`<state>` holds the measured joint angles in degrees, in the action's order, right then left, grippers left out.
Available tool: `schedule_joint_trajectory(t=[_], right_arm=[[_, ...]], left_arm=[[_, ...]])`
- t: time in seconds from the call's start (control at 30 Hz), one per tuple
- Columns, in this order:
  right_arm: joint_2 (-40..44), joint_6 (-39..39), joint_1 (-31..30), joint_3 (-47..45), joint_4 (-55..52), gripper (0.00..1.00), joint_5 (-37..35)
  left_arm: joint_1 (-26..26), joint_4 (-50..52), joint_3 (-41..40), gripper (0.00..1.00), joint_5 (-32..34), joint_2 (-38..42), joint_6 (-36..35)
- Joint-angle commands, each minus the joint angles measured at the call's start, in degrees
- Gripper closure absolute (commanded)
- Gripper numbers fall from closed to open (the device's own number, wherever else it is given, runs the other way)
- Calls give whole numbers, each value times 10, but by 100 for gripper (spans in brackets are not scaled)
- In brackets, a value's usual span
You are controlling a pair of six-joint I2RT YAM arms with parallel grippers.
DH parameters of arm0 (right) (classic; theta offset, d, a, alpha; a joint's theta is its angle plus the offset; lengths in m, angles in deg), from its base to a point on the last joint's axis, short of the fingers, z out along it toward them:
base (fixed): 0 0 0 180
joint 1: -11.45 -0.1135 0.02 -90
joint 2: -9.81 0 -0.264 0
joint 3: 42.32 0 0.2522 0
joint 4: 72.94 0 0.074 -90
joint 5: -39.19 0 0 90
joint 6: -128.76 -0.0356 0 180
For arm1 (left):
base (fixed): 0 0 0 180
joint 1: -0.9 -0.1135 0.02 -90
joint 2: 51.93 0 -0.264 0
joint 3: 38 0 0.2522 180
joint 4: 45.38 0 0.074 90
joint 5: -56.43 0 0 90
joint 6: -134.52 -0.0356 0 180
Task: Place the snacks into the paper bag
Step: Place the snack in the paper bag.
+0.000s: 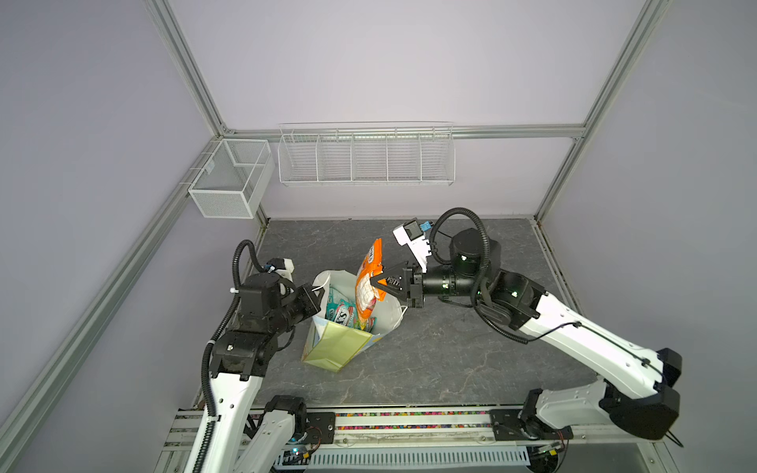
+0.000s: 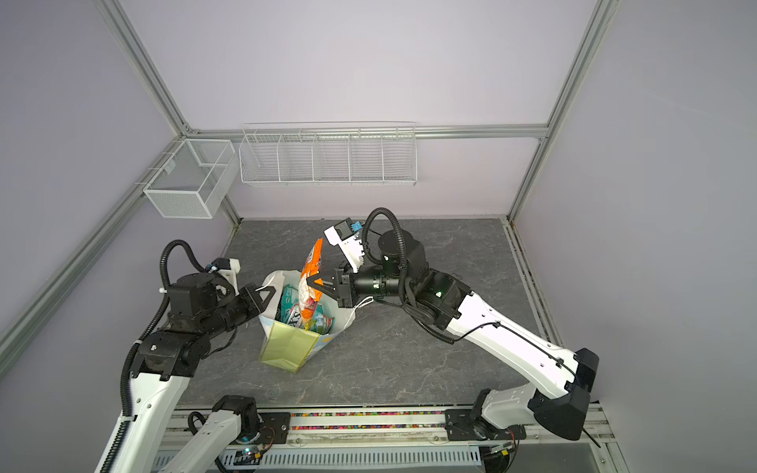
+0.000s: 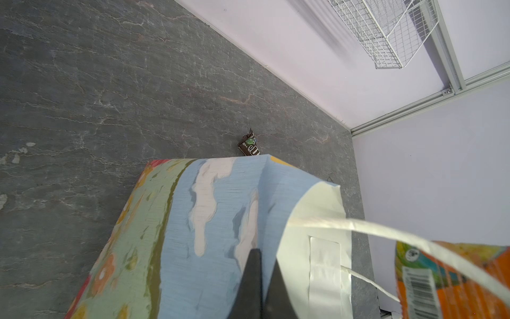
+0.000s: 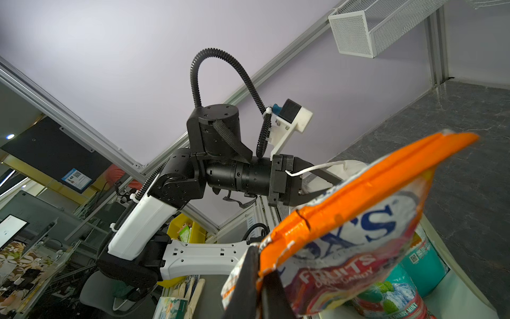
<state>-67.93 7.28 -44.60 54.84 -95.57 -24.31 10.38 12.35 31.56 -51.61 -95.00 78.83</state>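
Note:
The paper bag [image 1: 336,348] stands open at the table's middle left, leaning a little, its pale yellow-green side facing the front. My left gripper [image 1: 320,292] [image 3: 263,256] is shut on the bag's left wall [image 3: 207,221] at the rim. My right gripper [image 1: 373,282] [image 4: 262,262] is shut on the edge of an orange FOX'S pouch [image 1: 370,282] [image 4: 358,221], which hangs upright with its lower end inside the bag's mouth. Teal pouches [image 1: 342,311] [image 4: 400,298] lie in the bag. A small brown M&M's pack [image 3: 249,146] lies on the table beyond the bag.
A long white wire basket [image 1: 366,157] hangs on the back wall and a mesh basket [image 1: 231,178] on the left frame. The bag's white cord handle [image 3: 386,234] loops near my left gripper. A metal rail [image 1: 409,422] runs along the table's front edge.

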Motion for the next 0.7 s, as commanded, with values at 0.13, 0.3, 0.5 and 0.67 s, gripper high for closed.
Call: schedule_joint_trajectory(t=[0.13,0.3,0.5,0.67], right_arm=[[-17,-14,-6,18,64,93,17],[-29,-21,-7,16,76,93,20],[-45,-27,-7,17,88,93,25],[-62,-16,-7,28,80,93,32]], left_arm=[[0,-76,20,100,-17,16,12],[0,-76,20,100,-18,18,14],[0,-77,20,100,-19,19,14],[0,-78,19,100,-20,20,15]])
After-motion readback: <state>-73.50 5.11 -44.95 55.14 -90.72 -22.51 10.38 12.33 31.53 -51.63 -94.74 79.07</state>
